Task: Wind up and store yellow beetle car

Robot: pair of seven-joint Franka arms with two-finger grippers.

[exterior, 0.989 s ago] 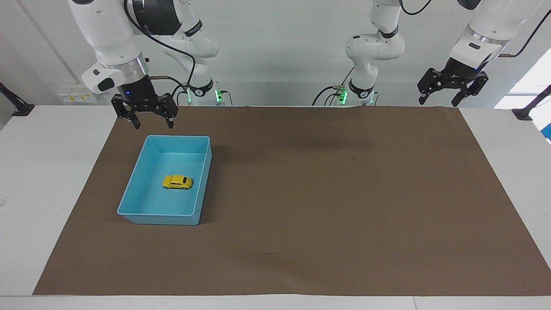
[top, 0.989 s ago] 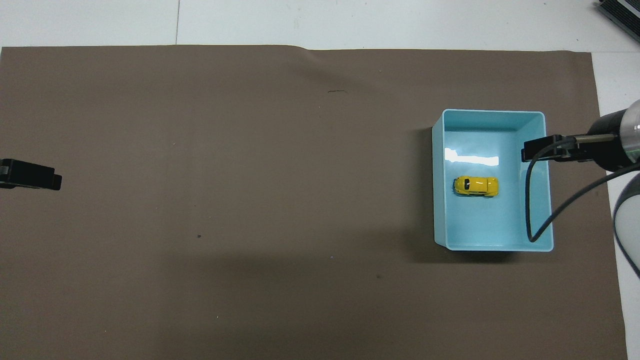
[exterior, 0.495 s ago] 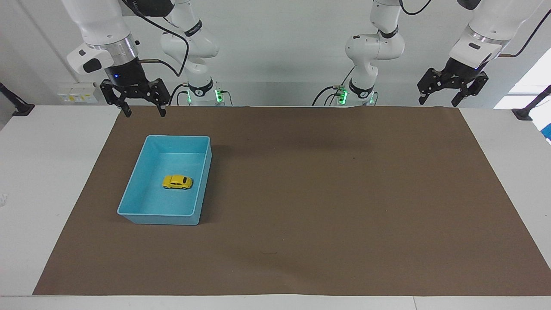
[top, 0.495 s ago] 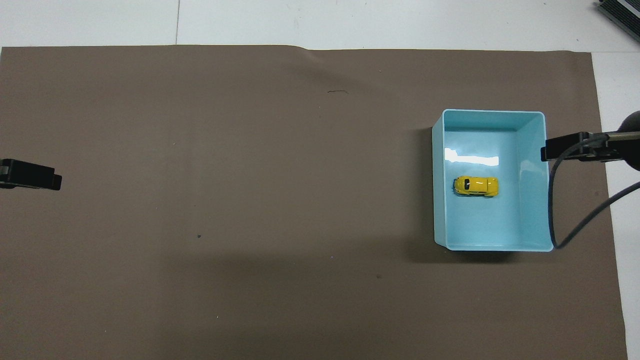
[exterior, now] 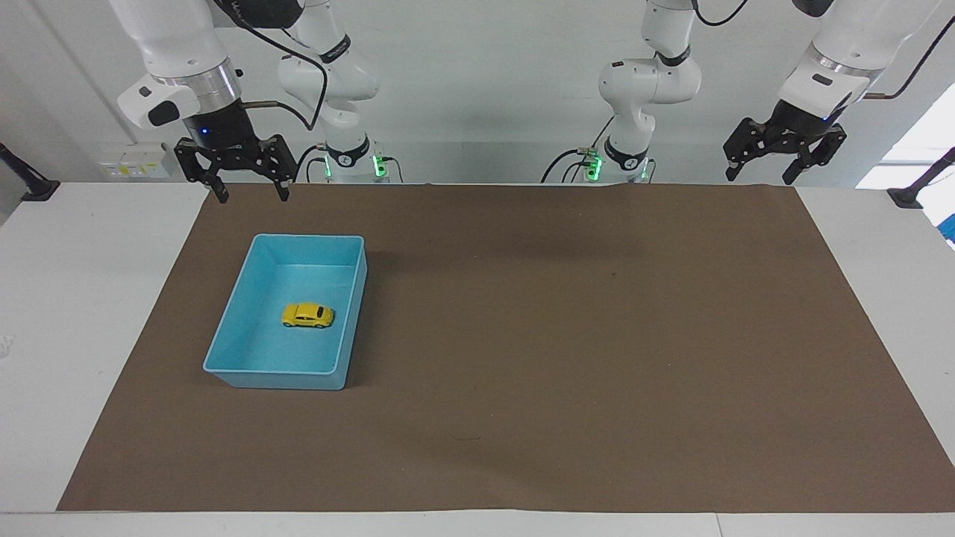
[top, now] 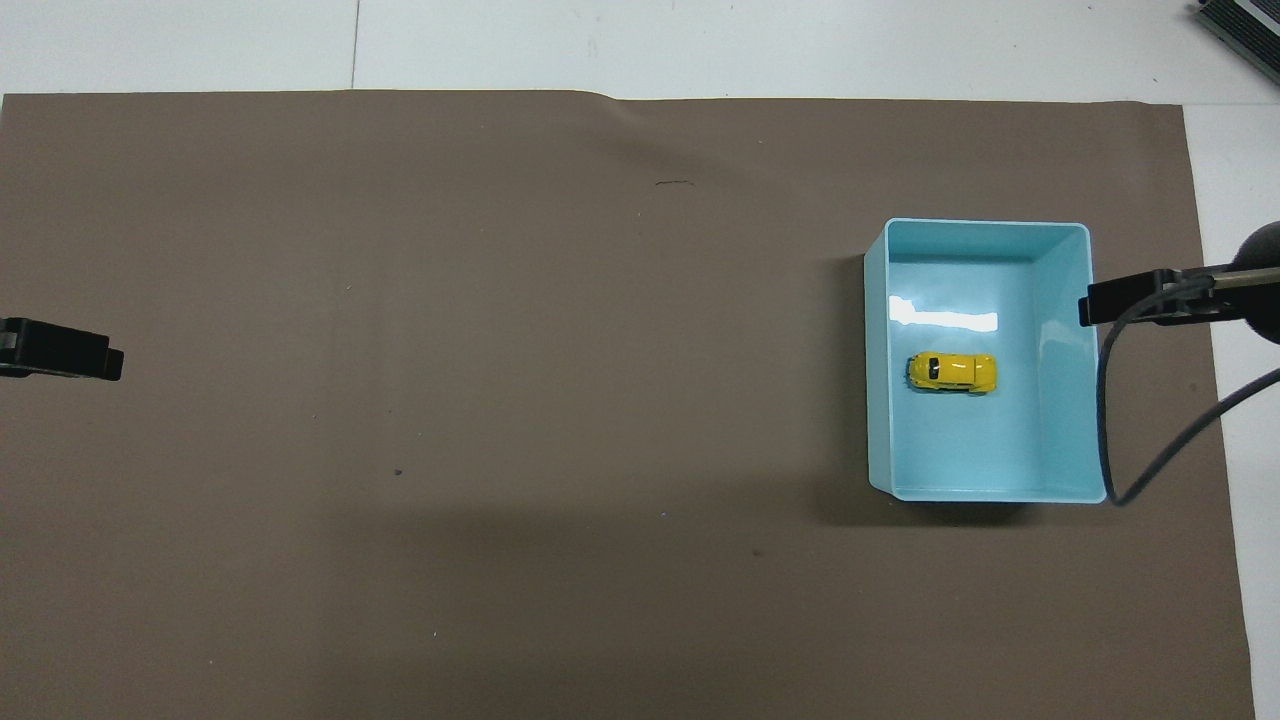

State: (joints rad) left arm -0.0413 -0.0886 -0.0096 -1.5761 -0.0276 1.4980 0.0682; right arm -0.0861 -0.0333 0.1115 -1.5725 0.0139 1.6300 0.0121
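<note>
The yellow beetle car [exterior: 307, 315] stands on its wheels on the floor of the blue bin [exterior: 276, 379], near the bin's middle. It also shows in the overhead view [top: 952, 372], inside the bin [top: 990, 493]. My right gripper [exterior: 252, 195] is open and empty. It hangs in the air over the brown mat's edge at the right arm's end, clear of the bin and the car. My left gripper [exterior: 761, 177] is open and empty. It waits raised over the mat's edge at the left arm's end.
A brown mat [exterior: 567, 335] covers most of the white table [exterior: 89, 298]. The bin is the only thing on it. A dark grey object [top: 1240, 25] lies at the table's corner farthest from the robots, at the right arm's end.
My right gripper has risen and drawn back from the bin's rim to over the mat's edge, then held nearly still. The car, the bin and the left arm have not moved.
</note>
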